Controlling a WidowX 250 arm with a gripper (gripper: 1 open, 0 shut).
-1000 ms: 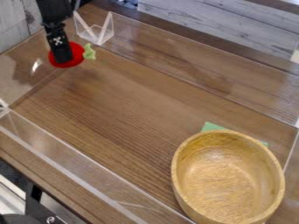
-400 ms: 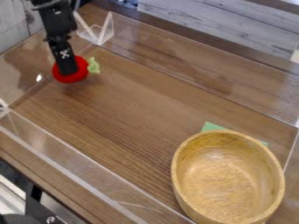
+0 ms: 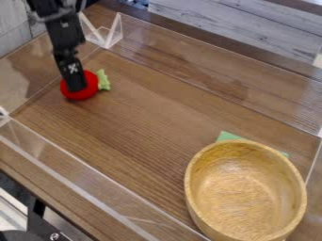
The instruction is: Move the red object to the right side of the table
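Writing is scarce: only a white X-like mark shows on the black gripper (image 3: 75, 77). Brown wood-grain table (image 3: 164, 113) with dark streaks, edged by low clear acrylic walls; pale grey planks lie beyond the far wall. At the near right a round wooden bowl (image 3: 246, 193) sits with nothing in it, and a flat green cloth (image 3: 233, 139) peeks out from behind its far rim. At the far left the gripper points down onto the red ball (image 3: 81, 90), a green tuft at the ball's right. The jaws are closed on the ball.
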